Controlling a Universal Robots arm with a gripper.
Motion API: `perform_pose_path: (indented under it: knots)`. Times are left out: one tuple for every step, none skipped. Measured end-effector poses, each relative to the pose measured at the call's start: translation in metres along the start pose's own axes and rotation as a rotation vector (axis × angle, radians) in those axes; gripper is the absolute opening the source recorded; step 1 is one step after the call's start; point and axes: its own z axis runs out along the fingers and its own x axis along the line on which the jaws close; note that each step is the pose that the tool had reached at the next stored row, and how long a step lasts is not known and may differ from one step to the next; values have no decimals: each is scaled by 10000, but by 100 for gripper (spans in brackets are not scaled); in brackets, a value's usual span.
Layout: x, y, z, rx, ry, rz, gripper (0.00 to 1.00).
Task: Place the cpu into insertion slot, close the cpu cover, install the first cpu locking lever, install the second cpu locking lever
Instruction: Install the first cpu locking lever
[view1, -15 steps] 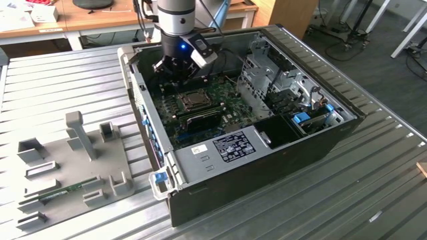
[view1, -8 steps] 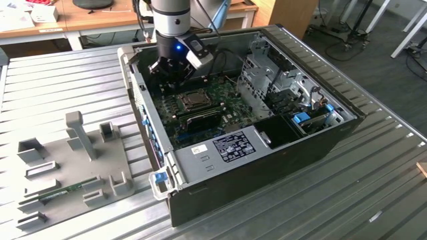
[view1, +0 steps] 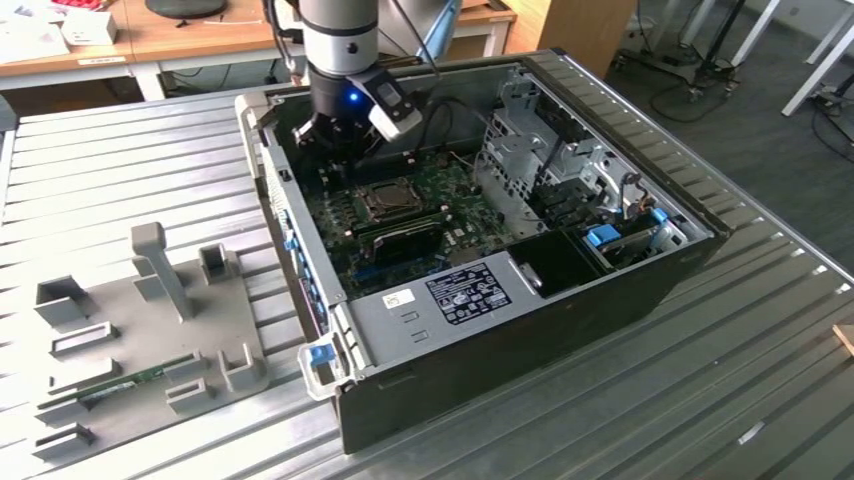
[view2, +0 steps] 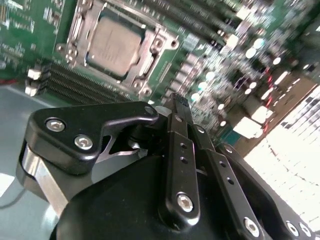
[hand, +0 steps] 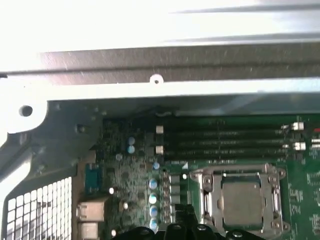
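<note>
jaws look pressed together, holding nothing; the gripper (view2: 176, 99) is low in the second wrist view. cpu (view2: 114, 44) sits in the slot (view2: 143, 88) at upper left. a crooked push could scratch it.

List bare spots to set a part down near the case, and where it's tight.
Free: ribbed table on the exterior view's right of the case, and beyond the grey fixture tray. Crowded: inside the case, gripper over the motherboard.

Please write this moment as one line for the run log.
cpu: seated | cpu cover: down around it | gripper: over motherboard, clear of cpu
</note>
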Motion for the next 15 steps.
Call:
perform_pose_path:
  knots:
    - [2, 0, 0, -101, -4, 3, 11]
    - [5, -1, 0, -181, -7, 7, 11]
    - [7, -1, 0, -222, -9, 8, 11]
    - [9, 0, 0, -233, -11, 10, 11]
    - [13, 0, 0, -236, -14, 9, 11]
    - [20, -1, 0, -237, -20, 8, 11]
    - [31, -2, -1, -237, -29, 6, 11]
    - [45, -2, -1, -237, -42, 5, 11]
    - [55, -3, -1, -238, -55, 4, 11]
    - [62, -3, -1, -242, -65, 4, 11]
    - [65, -3, -2, -259, -75, 4, 11]
    - [67, -3, -1, -289, -85, 4, 11]
    - [70, -3, -2, -315, -91, 3, 11]
    - [74, -3, -2, -331, -96, 5, 11]
    - [77, -3, -3, -344, -103, 5, 11]
